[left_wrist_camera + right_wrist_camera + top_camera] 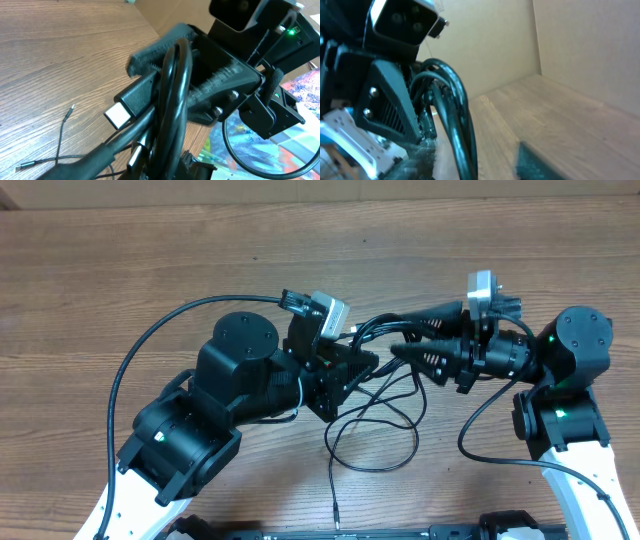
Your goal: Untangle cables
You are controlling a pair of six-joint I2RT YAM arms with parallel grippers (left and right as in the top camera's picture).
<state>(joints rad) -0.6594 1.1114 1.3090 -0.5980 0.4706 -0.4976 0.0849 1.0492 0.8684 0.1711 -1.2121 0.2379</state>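
Note:
The cables are thin black cords. They lie in loose loops on the wooden table, and one metal-tipped plug points toward the front edge. A bundle of them rises to my left gripper, which is shut on it. In the left wrist view the cables arc up from my jaws beside a flat silver-tipped plug. My right gripper reaches in from the right and is open, one finger on each side of the bundle. In the right wrist view the cables run between a blurred fingertip and the left gripper's body.
The left arm's thick black wire curves over the table at the left, and the right arm's wire loops below its wrist. A thin cord end lies on the bare wood. A cardboard wall stands behind the table.

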